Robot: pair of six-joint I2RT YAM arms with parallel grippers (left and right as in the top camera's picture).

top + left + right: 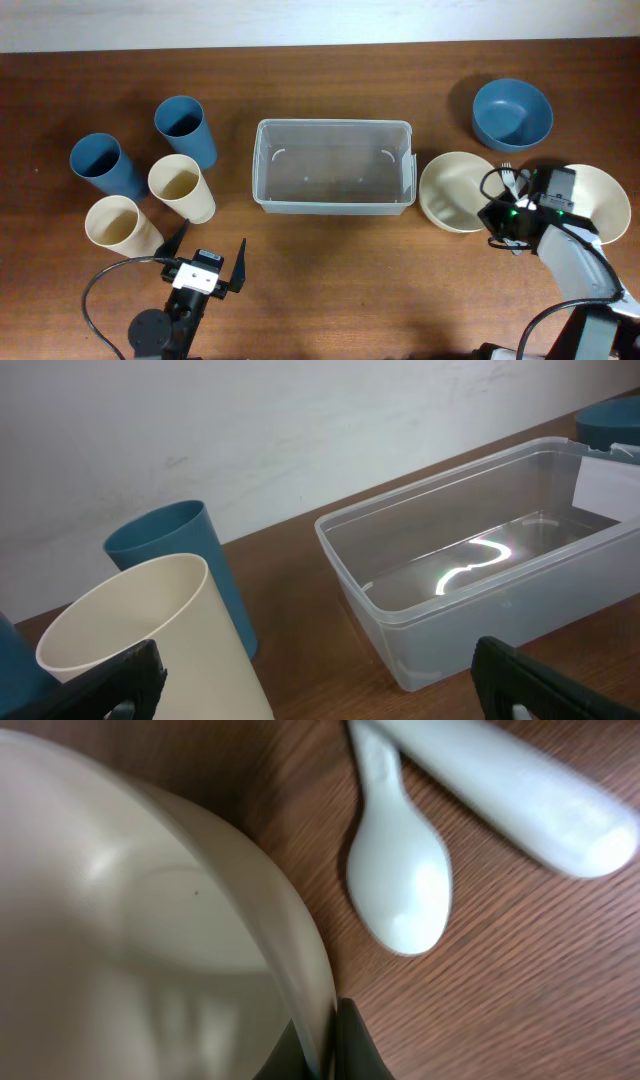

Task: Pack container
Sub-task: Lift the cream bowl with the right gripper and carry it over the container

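Note:
The clear rectangular container [333,165] stands empty in the middle of the table; the left wrist view shows it too [480,560]. My right gripper [497,216] is shut on the right rim of a cream bowl [452,190]. In the right wrist view the fingers [325,1042] pinch that bowl's rim [130,920], one inside and one outside. A white spoon [400,880] and a second white utensil [510,790] lie on the table beside the bowl. My left gripper [207,262] is open and empty near the front edge, and it also shows in the left wrist view [320,690].
Two blue cups [186,128] [103,165] and two cream cups [180,187] [120,225] stand at the left. A blue bowl [512,112] sits at the back right. A second cream bowl [608,200] lies at the far right, partly under my right arm.

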